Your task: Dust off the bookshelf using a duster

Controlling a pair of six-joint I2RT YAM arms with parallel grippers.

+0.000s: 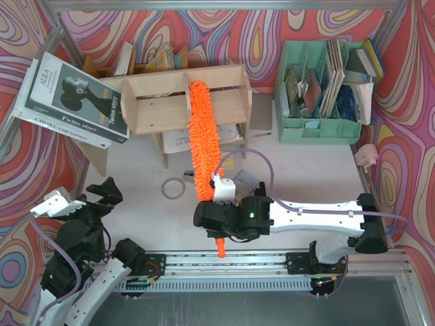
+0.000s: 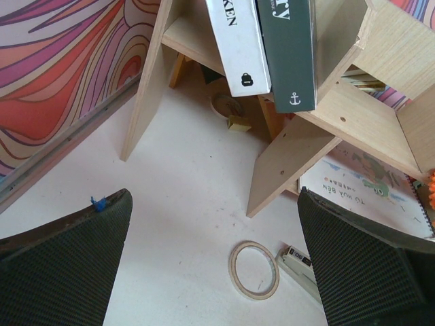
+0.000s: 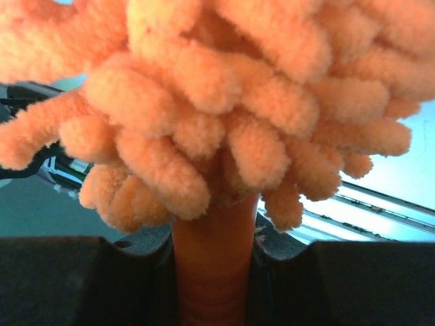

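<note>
You're on the wiping step: the right pincer [image 3: 214, 275] is clamped on the handle of the duster [image 1: 202, 129], whose fluffy head lies across the bookshelf [image 1: 156, 109] at its middle divider, toward the far edge of the tabletop [image 1: 136, 176]. The left pincer [image 2: 217, 261] gapes wide and holds nothing (parked by the near-left corner). Next, by my reading, comes a gentle sideways sweep along the top board.

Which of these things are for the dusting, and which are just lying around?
For the job: orange duster, plywood bookshelf, right gripper shut on the duster's handle.
Just lying about: tape ring, mint-green organiser, big leaning books on the left.
</note>
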